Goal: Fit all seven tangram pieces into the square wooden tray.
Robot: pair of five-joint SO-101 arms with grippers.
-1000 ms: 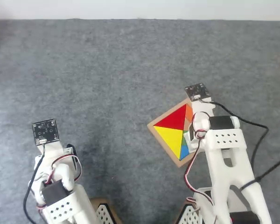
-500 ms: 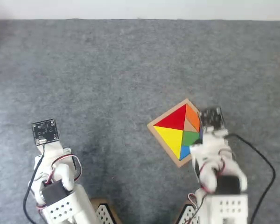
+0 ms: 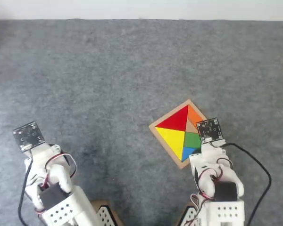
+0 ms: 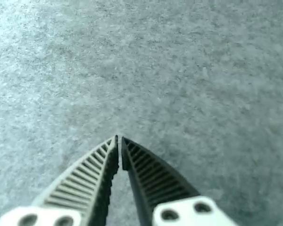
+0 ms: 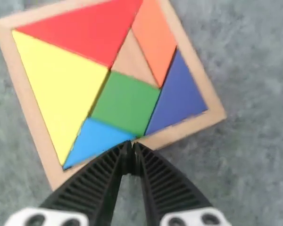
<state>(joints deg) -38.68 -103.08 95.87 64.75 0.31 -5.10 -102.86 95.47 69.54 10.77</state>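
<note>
The square wooden tray (image 3: 156,131) lies turned like a diamond at centre right, filled with a red triangle (image 5: 87,28), a yellow triangle (image 5: 56,89), a green square (image 5: 126,103), an orange piece (image 5: 155,37), a dark blue triangle (image 5: 177,99), a light blue triangle (image 5: 96,139) and a tan triangle (image 5: 131,61). My right gripper (image 5: 131,147) is shut and holds nothing, its tips at the tray's near edge. In the high view that arm (image 3: 212,160) sits just beside the tray's near right side. My left gripper (image 4: 119,140) is shut over bare carpet, at the near left (image 3: 45,165).
Grey carpet (image 3: 108,70) covers the whole table, with open room across the middle and far side. A pale wall strip (image 3: 141,9) runs along the far edge. Both arm bases (image 3: 104,214) stand at the near edge.
My right arm has pulled back from over the tray's far right corner toward its base, uncovering the pieces. My left arm has shifted a little left and nearer.
</note>
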